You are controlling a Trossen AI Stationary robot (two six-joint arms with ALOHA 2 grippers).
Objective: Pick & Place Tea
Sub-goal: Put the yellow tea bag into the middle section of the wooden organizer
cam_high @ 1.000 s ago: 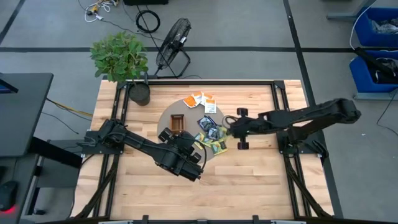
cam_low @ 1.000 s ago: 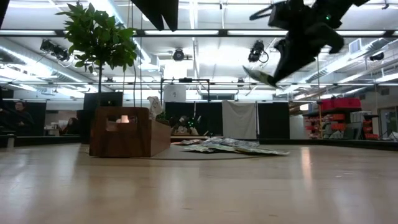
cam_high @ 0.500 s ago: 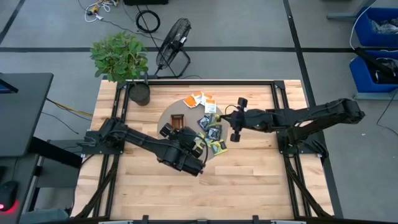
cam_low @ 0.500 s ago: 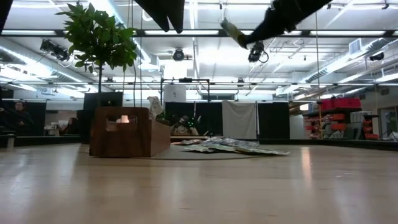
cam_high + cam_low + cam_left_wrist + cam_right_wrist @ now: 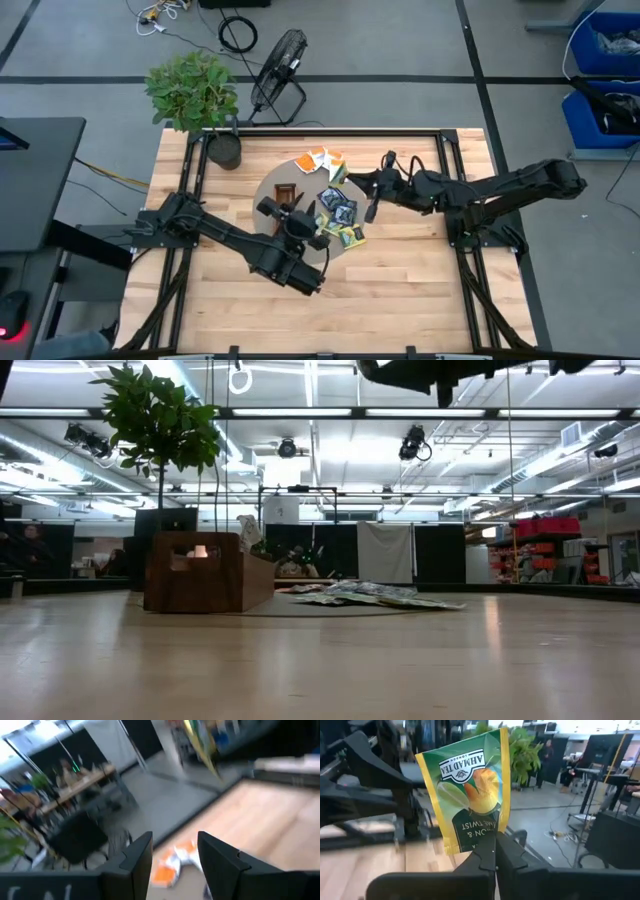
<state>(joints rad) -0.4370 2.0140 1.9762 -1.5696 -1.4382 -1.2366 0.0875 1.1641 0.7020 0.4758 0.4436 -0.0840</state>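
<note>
Since a moment ago, our right gripper (image 5: 352, 177) has risen higher beside the pile, carrying one tea bag with it. Our left arm has shifted a little too, and its gripper (image 5: 283, 207) now hangs by the brown wooden tray (image 5: 285, 192).

Our right gripper's two dark fingers (image 5: 487, 857) are pressed together on a green and yellow square tea sachet (image 5: 468, 787). The sachet stands up above the fingers, high over the table.

Our left gripper's fingers (image 5: 137, 860) stand apart with nothing between them.

The other flat square tea sachets sit on the round dark mat (image 5: 268, 187) in the middle of the light wooden table (image 5: 400, 270). The orange and white ones (image 5: 320, 160) lie at the far edge. The dark blue ones (image 5: 338, 203) and yellow-green ones (image 5: 350, 236) lie close together beside the tray.
</note>
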